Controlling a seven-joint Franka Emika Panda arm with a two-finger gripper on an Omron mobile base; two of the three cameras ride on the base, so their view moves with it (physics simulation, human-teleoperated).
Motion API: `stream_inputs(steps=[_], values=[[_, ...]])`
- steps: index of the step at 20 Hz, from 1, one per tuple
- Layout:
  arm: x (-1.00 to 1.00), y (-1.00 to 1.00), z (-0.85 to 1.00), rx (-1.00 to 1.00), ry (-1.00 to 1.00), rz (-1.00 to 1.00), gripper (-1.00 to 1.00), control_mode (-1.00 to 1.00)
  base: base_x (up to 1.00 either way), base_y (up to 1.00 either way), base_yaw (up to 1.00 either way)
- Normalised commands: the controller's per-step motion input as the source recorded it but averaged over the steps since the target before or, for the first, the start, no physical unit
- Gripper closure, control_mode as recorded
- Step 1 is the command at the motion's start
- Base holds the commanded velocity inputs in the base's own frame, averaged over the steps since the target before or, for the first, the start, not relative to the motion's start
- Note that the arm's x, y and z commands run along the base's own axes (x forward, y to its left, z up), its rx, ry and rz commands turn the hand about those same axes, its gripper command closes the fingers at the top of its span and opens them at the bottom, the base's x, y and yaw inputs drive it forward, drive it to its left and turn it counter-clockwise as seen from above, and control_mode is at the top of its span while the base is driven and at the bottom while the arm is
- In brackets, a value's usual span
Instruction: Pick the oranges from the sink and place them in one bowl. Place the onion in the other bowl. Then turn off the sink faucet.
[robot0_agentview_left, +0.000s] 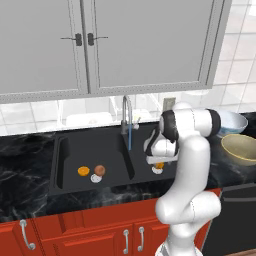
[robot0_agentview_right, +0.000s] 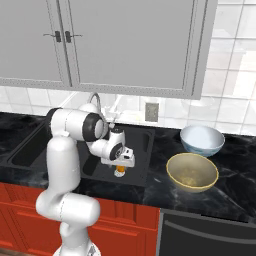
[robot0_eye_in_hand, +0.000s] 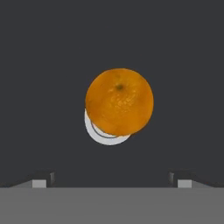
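Note:
One orange (robot0_eye_in_hand: 119, 101) lies in the right basin of the black sink (robot0_agentview_left: 65, 150), partly over the white drain (robot0_eye_in_hand: 103, 133). My gripper (robot0_eye_in_hand: 112, 180) hangs open straight above it, its fingertips (robot0_eye_in_hand: 43, 180) wide apart and clear of the fruit. From the base, the gripper (robot0_agentview_left: 160, 161) sits low in that basin over the orange (robot0_agentview_left: 159, 165). A second orange (robot0_agentview_left: 83, 171) and the reddish-brown onion (robot0_agentview_left: 100, 170) rest in the left basin. The yellow-tan bowl (robot0_agentview_right: 192, 171) and the pale blue-white bowl (robot0_agentview_right: 202, 140) stand on the counter to the right. Water runs from the silver faucet (robot0_agentview_left: 126, 115).
Grey wall cabinets (robot0_agentview_left: 100, 45) hang above the sink. The black marble counter (robot0_agentview_right: 235, 185) continues right of the bowls. Red base cabinets (robot0_agentview_left: 75, 235) run below the counter's front edge. My own arm (robot0_agentview_left: 192, 165) stands in front of the right basin.

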Motion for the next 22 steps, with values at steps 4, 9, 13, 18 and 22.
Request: stream_inputs(steps=[4, 9, 13, 18, 22], values=[[0.20, -0.06, -0.12, 0.00, 0.00, 0.00, -1.00, -1.00, 0.00, 0.00, 0.00], [0.19, -0.07, -0.13, 0.00, 0.00, 0.00, -1.00, -1.00, 0.00, 0.00, 0.00], [0.17, -0.04, -0.15, 0.00, 0.00, 0.00, -1.00, -1.00, 0.00, 0.00, 0.00], [0.15, 0.00, -0.16, 0.00, 0.00, 0.00, -1.00, -1.00, 0.00, 0.00, 0.00], [0.14, 0.00, -0.15, 0.00, 0.00, 0.00, -1.00, -1.00, 0.00, 0.00, 0.00]])
